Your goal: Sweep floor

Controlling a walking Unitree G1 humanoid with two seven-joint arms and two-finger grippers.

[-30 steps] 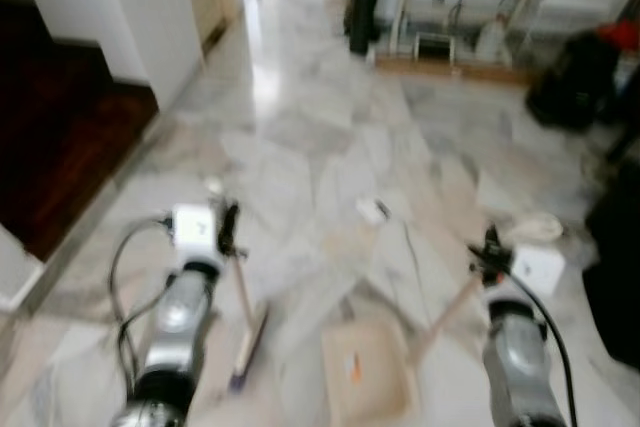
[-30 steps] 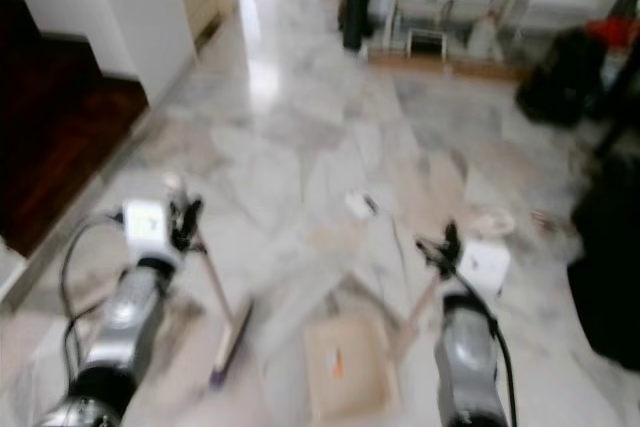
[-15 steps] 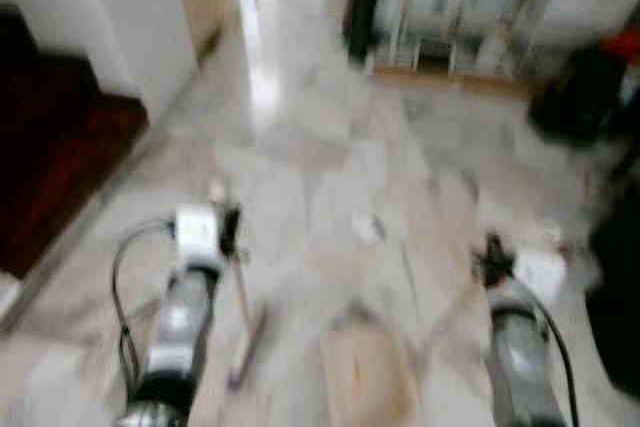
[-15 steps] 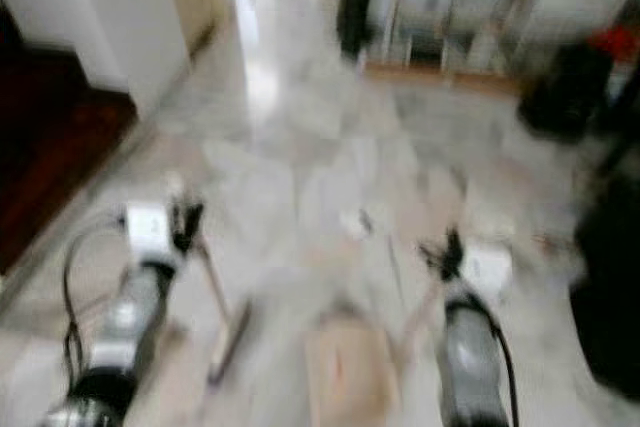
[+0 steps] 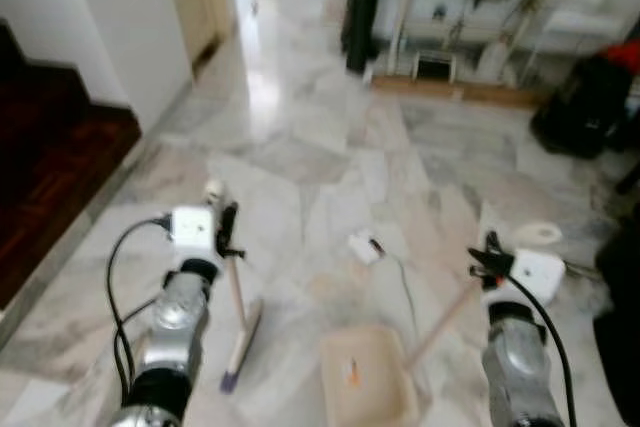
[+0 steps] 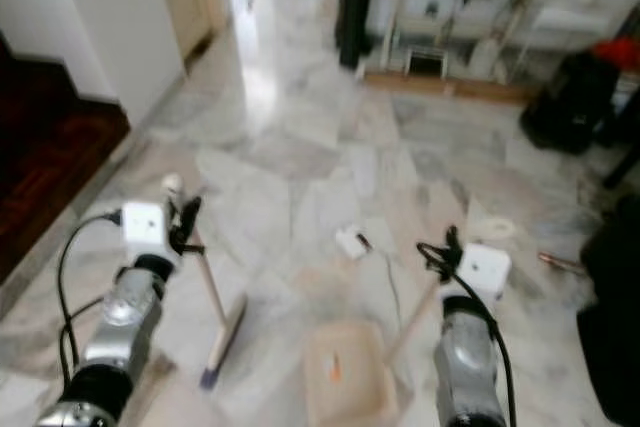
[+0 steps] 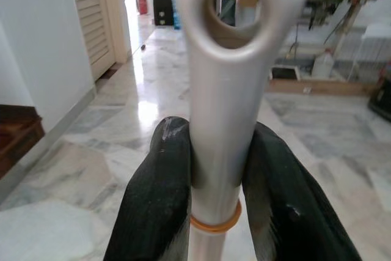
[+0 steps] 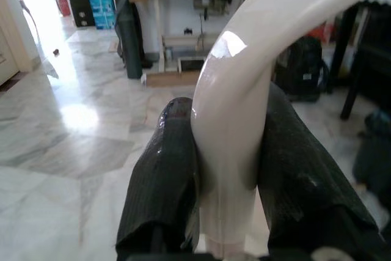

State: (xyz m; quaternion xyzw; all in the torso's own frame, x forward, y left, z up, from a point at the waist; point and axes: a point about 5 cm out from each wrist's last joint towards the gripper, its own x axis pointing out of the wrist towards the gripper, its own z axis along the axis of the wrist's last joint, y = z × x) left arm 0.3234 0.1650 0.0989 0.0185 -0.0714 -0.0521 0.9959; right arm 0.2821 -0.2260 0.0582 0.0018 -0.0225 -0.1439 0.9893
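Note:
My left gripper (image 5: 228,232) is shut on the pale handle of a broom (image 5: 238,292), whose brush head (image 5: 244,339) rests on the marble floor. In the left wrist view both black fingers (image 7: 160,169) clamp the handle (image 7: 223,96) just below its hanging hole. My right gripper (image 5: 487,255) is shut on the long handle (image 8: 241,71) of a beige dustpan (image 5: 368,387). The pan lies flat on the floor between my arms, with a small orange scrap (image 5: 352,374) inside. A white scrap (image 5: 364,246) lies on the floor ahead of the pan.
A dark wooden step (image 5: 50,167) and a white wall corner (image 5: 125,27) are on the left. A workbench (image 5: 470,7) with clutter beneath it stands at the back, with a black bag (image 5: 585,107) to its right. The white ring (image 5: 540,234) by my right arm is the end of the dustpan handle.
The picture blurred and shifted as the camera moved, and is sharper now. Both grippers keep the same hold on broom and dustpan.

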